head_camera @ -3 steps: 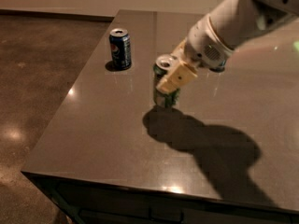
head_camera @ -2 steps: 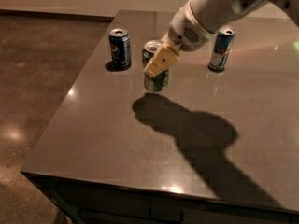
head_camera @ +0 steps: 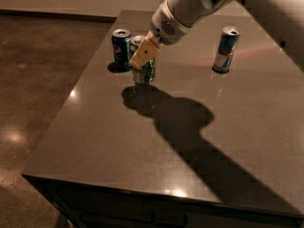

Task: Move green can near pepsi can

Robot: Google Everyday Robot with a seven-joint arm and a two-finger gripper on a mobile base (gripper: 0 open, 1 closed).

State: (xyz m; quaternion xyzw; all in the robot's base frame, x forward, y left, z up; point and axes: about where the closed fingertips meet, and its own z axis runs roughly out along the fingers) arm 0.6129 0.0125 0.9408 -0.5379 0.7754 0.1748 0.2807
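1. While I watched the camera view, the gripper [head_camera: 142, 61] hung near the far left corner of the tabletop [head_camera: 118, 146], its fingers clamped on the green can [head_camera: 145, 74].
2. That can stood upright just right of the pepsi can [head_camera: 121, 49], by the left edge.
3. A slim blue can [head_camera: 225, 50] stood well apart, toward the far right.

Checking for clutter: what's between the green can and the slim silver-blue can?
Only bare tabletop up to the slim can, per the camera view. The gripper holds the green can, beside the pepsi can.
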